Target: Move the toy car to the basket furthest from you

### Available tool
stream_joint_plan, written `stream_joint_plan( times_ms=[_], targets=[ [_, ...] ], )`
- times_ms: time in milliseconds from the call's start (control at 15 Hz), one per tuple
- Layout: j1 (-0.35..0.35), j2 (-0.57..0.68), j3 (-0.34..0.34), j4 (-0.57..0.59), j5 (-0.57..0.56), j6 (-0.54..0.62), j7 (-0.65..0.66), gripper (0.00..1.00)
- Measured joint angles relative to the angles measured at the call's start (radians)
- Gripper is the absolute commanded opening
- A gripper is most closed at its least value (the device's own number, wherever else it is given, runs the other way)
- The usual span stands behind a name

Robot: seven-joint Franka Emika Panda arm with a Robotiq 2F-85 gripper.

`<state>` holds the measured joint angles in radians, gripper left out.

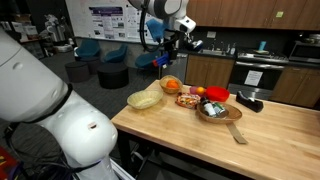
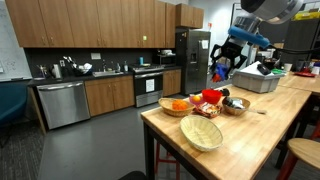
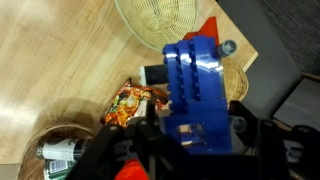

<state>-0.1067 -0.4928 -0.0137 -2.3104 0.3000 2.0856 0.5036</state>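
My gripper (image 3: 195,130) is shut on the bright blue toy car (image 3: 193,85) and holds it in the air above the row of baskets. In both exterior views the car (image 1: 163,61) (image 2: 219,71) hangs under the gripper (image 1: 166,50) (image 2: 226,58), over the counter's far end. The empty pale woven basket (image 1: 145,99) (image 2: 202,133) (image 3: 160,18) sits at one end of the row. A small basket with orange items (image 1: 172,86) (image 2: 178,105) is beside it. A wooden bowl (image 1: 215,111) (image 2: 236,104) holds mixed objects.
The baskets stand on a wooden counter (image 1: 270,140) (image 2: 270,125). A red object (image 1: 216,95) (image 2: 210,96) lies between the bowls. A black item (image 1: 250,102) and a wooden spoon (image 1: 237,132) lie nearby. A snack packet (image 3: 128,103) lies below the car.
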Motion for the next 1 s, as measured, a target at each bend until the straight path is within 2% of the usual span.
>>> stream_joint_plan(
  times_ms=[267,533,733,1000],
  targets=[
    [-0.069,-0.092,-0.041,-0.064,-0.002,-0.002,0.004,0.47],
    [-0.109,-0.109,-0.036,-0.154,-0.024,-0.009,0.005,0.47],
    [-0.097,-0.051,0.004,-0.191,-0.024,-0.008,0.010,0.47],
    [-0.047,0.097,0.090,-0.139,-0.037,-0.003,0.063,0.47]
  ],
)
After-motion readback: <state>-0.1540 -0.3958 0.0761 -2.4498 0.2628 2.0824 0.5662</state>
